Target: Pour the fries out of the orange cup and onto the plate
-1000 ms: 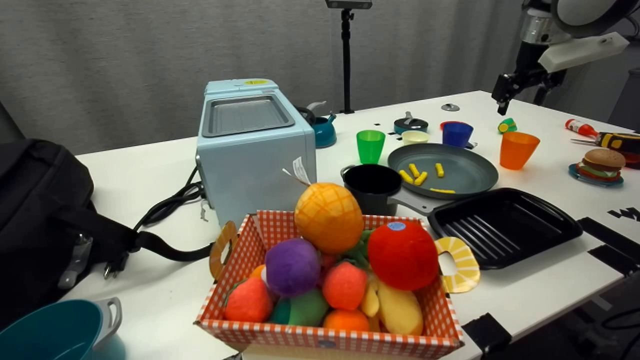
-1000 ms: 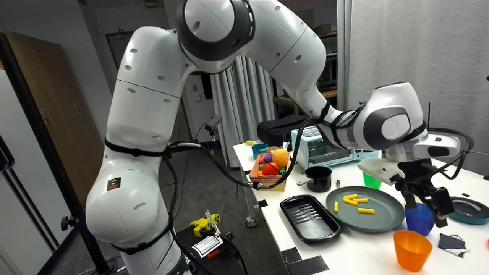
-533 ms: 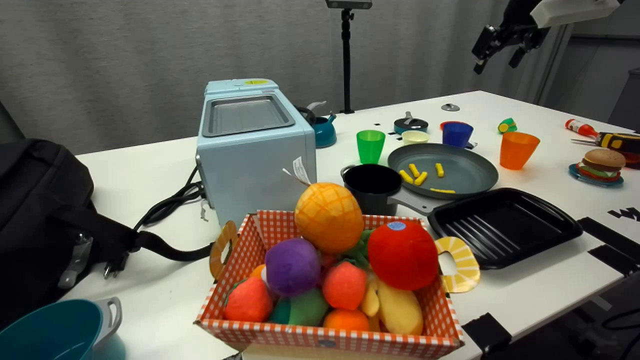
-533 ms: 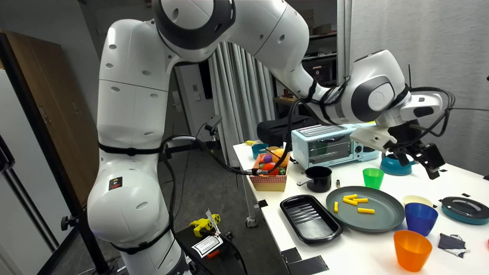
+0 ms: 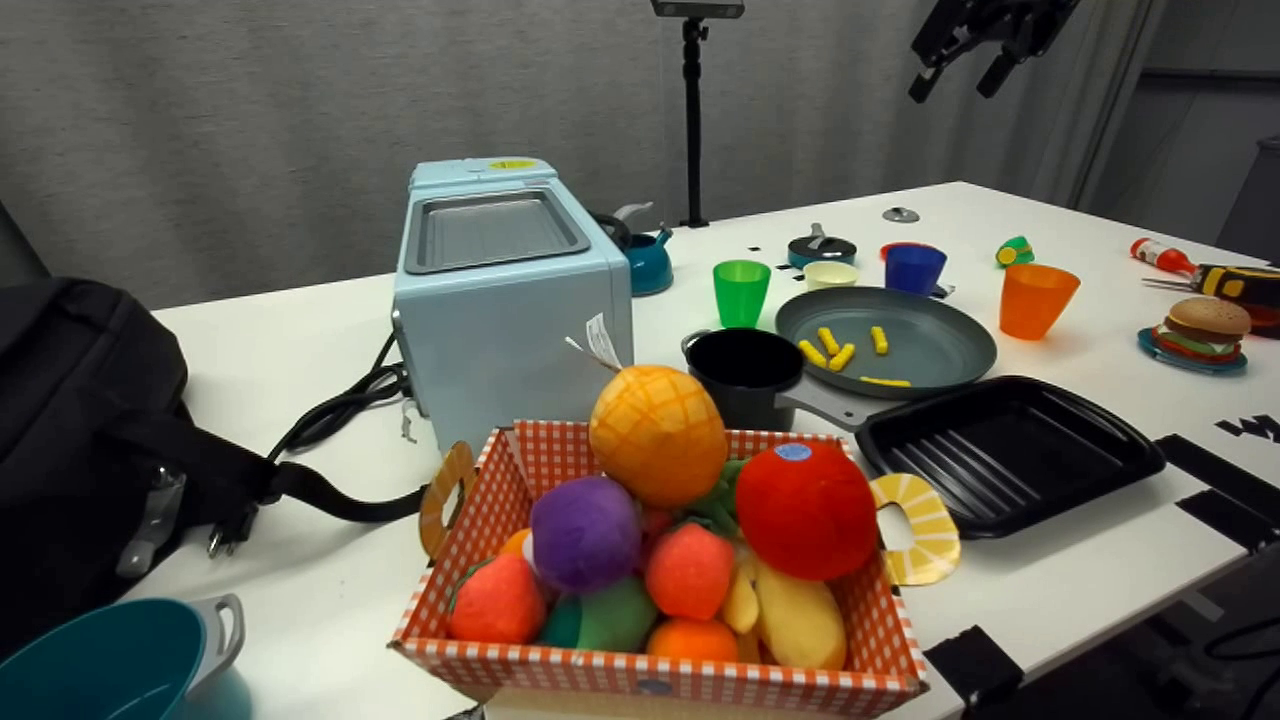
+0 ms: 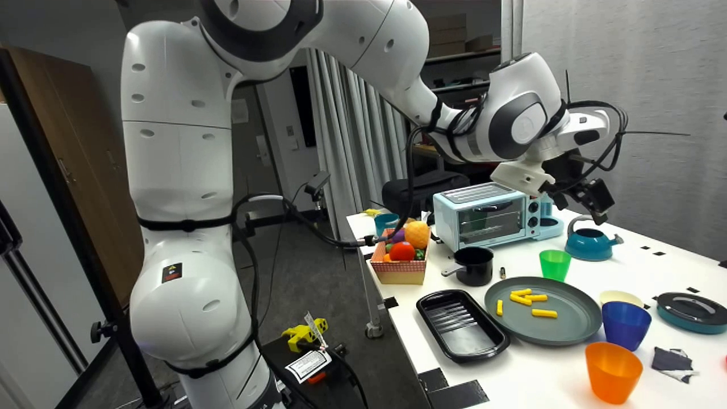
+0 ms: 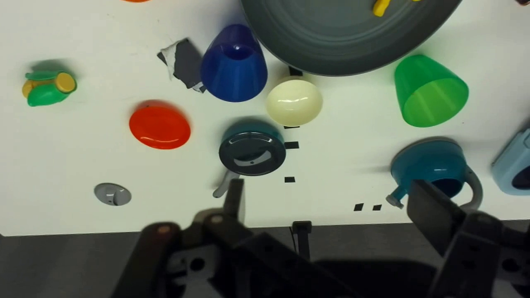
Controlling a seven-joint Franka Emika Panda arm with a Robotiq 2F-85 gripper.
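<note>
The end effector hangs well above the tabletop; in the wrist view its two fingers stand wide apart. The orange cup stands upright on the tabletop, apart from the plate; in an exterior view it is between the plate and the tabletop's right-hand edge. Five fries lie on the plate in both exterior views: three bunched together, two set apart. The blue cup stands just beside the plate's rim; whether the two touch cannot be told. The green cup stands near the plate. The black tray lies between the plate and the tabletop edge on the arm's side. A checked basket of toy fruit stands farther along that same edge. The kettle stands near the opposite edge of the tabletop.
</note>
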